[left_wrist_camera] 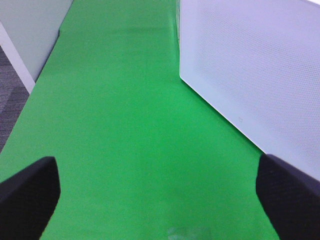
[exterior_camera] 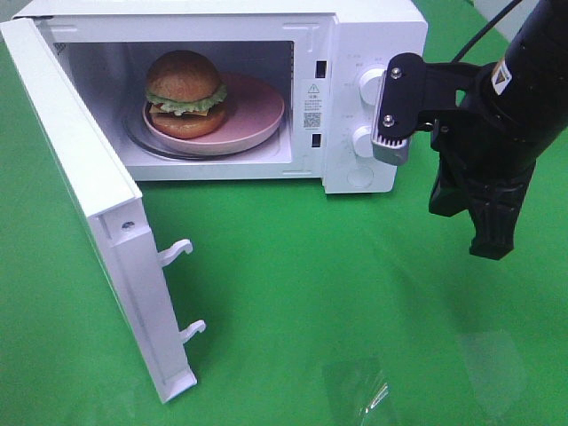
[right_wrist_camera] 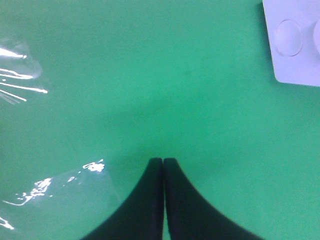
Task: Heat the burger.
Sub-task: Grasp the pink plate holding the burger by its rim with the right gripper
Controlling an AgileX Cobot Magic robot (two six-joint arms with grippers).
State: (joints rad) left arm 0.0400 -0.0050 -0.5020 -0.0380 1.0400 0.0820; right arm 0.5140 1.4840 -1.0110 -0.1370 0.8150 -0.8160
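The burger (exterior_camera: 185,91) sits on a shallow pink bowl (exterior_camera: 253,120) inside the white microwave (exterior_camera: 373,22), on the left part of the bowl. The microwave door (exterior_camera: 84,191) stands wide open, swung toward the front left. My right gripper (exterior_camera: 491,247) hangs above the green cloth to the right of the microwave, fingers pressed together with nothing between them; the right wrist view shows its tips (right_wrist_camera: 163,161) touching. My left gripper (left_wrist_camera: 157,187) is open beside the door's outer face (left_wrist_camera: 260,70), and it holds nothing. The left arm is out of the exterior view.
The microwave's control panel with two white knobs (exterior_camera: 368,84) faces the right arm. Clear plastic film (exterior_camera: 359,390) lies on the green cloth (exterior_camera: 293,266) near the front edge, also seen as plastic film (right_wrist_camera: 55,187). A grey floor strip (left_wrist_camera: 10,97) lies past the table's edge.
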